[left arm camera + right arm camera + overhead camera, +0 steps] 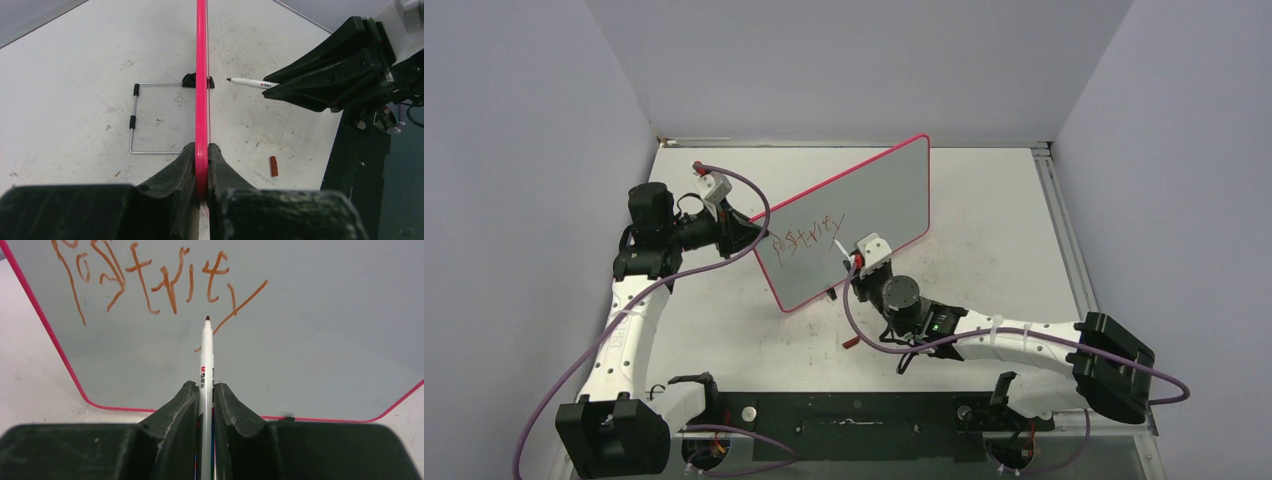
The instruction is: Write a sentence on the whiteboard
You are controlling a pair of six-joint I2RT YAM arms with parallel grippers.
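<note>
The whiteboard (879, 195), grey-white with a pink rim, stands tilted on the table. My left gripper (749, 238) is shut on its left rim (201, 75), which shows edge-on between the jaws of that gripper (201, 152). One line of red-brown scrawl, the sentence (809, 238), runs across the board's left half (150, 285). My right gripper (206, 390) is shut on a white marker (206, 355), in front of the board (856, 258). The marker's tip sits beside the last letter's long tail. In the left wrist view the marker (252, 82) shows a small gap from the board.
A red-brown marker cap (273, 166) lies on the white table in front of the board (851, 342). A wire stand (132, 120) lies flat behind the board. Grey walls close the table's left, back and right sides, with a metal rail (1064, 230) along the right.
</note>
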